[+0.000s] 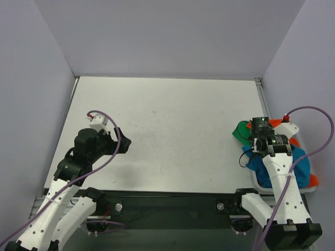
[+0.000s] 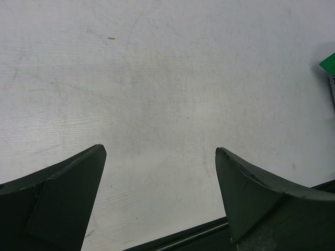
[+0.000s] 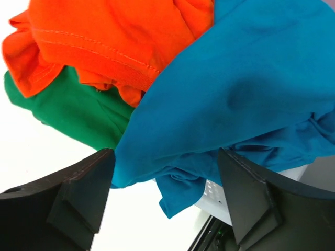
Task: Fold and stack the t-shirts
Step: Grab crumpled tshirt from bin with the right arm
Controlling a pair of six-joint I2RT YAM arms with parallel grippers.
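Note:
Three t-shirts lie crumpled together in a pile at the table's right edge: a teal-blue one [image 1: 301, 162] [image 3: 235, 89], an orange-red one [image 1: 314, 180] [image 3: 104, 36] and a green one [image 1: 242, 130] [image 3: 73, 110]. My right gripper [image 1: 254, 149] [image 3: 165, 178] is open right over the pile. The teal shirt's hanging edge lies between its fingers, which are spread apart and not closed on it. My left gripper [image 1: 123, 145] [image 2: 159, 157] is open and empty over bare table at the left. A green corner [image 2: 328, 63] shows at the far right of the left wrist view.
The pile rests partly in a white perforated bin [image 1: 309, 191] [image 3: 214, 193] at the right near corner. Grey walls enclose the white table [image 1: 172, 130] on three sides. A dark rail runs along the near edge [image 1: 172, 196].

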